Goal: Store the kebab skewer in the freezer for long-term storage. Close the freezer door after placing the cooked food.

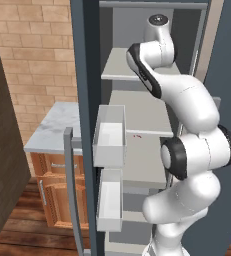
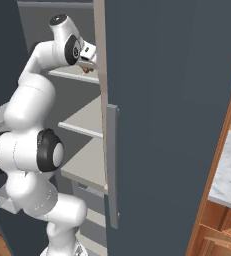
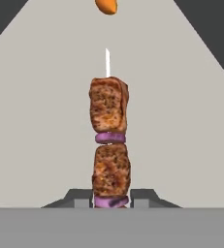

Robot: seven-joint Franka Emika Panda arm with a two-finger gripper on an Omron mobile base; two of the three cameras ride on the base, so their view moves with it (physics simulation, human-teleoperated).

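Tool gripping skewer over freezer shelf
The tool (image 3: 111, 198) is clenching the kebab skewer (image 3: 109, 140), which is rising centre-frame from between its fingertips.

1. The thin kebab skewer (image 3: 109, 140) has brown grilled meat chunks with dark speckles, purple onion rings between them and a white stick tip.
2. Beyond the skewer's tip, the small round food (image 3: 106, 5) is orange.
3. The tall freezer (image 1: 137, 120) has pale grey shelves.
4. Its open freezer door (image 1: 86, 100) is slate-grey, with white bins (image 1: 109, 135).
5. Left of the freezer, the brick wall (image 1: 37, 55) is tan.
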